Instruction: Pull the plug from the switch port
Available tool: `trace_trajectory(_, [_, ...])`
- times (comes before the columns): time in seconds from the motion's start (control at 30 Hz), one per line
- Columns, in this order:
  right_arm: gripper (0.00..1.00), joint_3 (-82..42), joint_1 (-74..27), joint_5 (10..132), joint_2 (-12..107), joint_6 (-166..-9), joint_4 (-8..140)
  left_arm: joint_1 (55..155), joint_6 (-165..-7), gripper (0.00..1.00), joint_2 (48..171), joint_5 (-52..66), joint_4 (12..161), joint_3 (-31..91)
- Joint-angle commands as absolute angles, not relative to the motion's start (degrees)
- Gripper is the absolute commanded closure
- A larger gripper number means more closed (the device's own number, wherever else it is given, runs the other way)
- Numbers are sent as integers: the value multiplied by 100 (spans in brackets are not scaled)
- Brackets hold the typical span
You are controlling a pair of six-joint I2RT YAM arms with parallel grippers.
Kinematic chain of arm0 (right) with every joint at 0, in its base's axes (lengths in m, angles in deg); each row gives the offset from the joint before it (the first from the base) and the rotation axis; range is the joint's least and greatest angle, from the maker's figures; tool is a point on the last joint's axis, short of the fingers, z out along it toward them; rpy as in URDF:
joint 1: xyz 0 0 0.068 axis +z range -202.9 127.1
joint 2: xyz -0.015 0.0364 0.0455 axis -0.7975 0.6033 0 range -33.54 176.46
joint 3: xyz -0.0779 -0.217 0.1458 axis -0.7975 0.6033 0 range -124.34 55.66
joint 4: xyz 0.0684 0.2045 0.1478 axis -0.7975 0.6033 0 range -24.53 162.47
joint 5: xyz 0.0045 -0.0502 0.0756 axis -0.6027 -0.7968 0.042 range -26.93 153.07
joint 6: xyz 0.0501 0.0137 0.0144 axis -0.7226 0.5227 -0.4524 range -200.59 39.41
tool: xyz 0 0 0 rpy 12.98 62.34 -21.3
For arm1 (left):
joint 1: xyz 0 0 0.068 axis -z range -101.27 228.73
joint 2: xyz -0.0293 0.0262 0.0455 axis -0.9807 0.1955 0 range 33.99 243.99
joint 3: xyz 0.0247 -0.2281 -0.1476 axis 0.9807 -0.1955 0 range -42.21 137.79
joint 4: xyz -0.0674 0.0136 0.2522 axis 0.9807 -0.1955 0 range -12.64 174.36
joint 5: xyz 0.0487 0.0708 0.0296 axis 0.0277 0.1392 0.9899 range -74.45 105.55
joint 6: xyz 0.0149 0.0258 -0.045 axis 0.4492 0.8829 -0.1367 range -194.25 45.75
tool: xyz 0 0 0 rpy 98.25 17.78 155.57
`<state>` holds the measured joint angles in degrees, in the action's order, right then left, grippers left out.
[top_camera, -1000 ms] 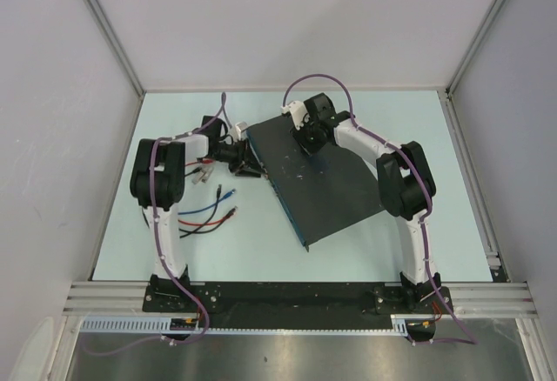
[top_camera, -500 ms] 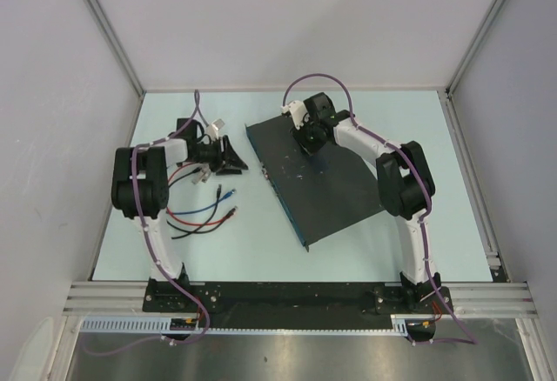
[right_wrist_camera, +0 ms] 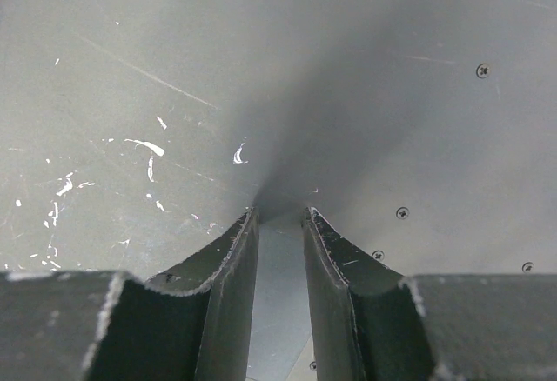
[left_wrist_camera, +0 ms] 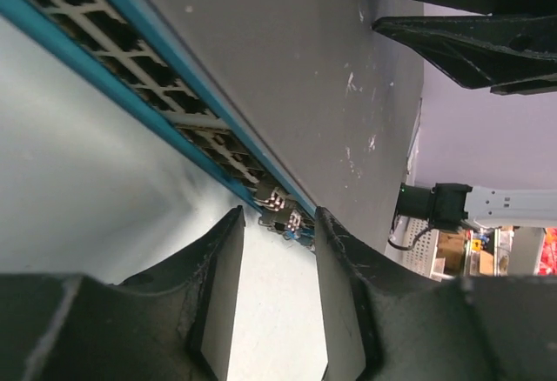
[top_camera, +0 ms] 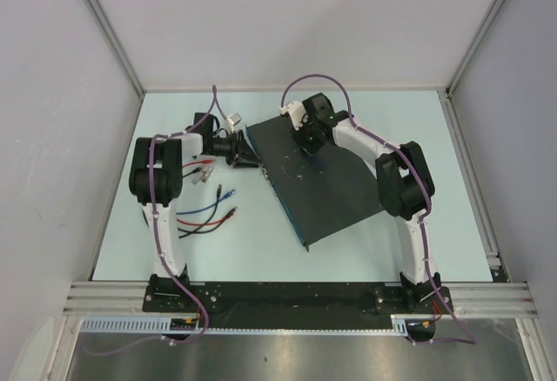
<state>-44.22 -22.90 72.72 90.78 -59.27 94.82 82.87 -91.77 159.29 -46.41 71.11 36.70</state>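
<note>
The switch (top_camera: 335, 181) is a flat black box lying at an angle mid-table, its bluish socket edge facing left. In the left wrist view the socket row (left_wrist_camera: 174, 107) runs diagonally. A small pale connector (left_wrist_camera: 280, 210) sits at that edge, just ahead of my fingertips; I cannot tell if it is a plug. My left gripper (top_camera: 249, 153) (left_wrist_camera: 277, 224) is open and empty at the switch's left edge, with only table between its fingers. My right gripper (top_camera: 306, 142) (right_wrist_camera: 281, 213) rests its tips on the scuffed top (right_wrist_camera: 174, 94), narrowly open and holding nothing.
Loose red, blue and black cables (top_camera: 209, 211) with small plugs lie on the table left of the switch, beside the left arm. Grey walls stand on the left, right and far sides.
My left gripper drew back to the left from the switch's left edge, then returned to that edge. The right gripper and the switch have not moved.
</note>
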Motion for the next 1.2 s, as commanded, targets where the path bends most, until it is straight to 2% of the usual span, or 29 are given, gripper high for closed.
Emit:
trace_trajectory(0.0, [67,-4006,-2205,6940,9786,-5774,9746,8312,-9077,58,15924,-4905,7030,3874])
trace_trajectory(0.8, [66,-4006,-2152,6870,9813,-5721,9720,8611,-8629,70,16108,-5072,6555,3900])
trace_trajectory(1.13, [66,-4015,-2126,6808,9821,-5721,9711,8480,-8752,100,16161,-5265,6845,3751])
trace_trajectory(1.17, [66,-4015,-2126,6817,9821,-5721,9720,8453,-8752,100,16135,-5309,6889,3681])
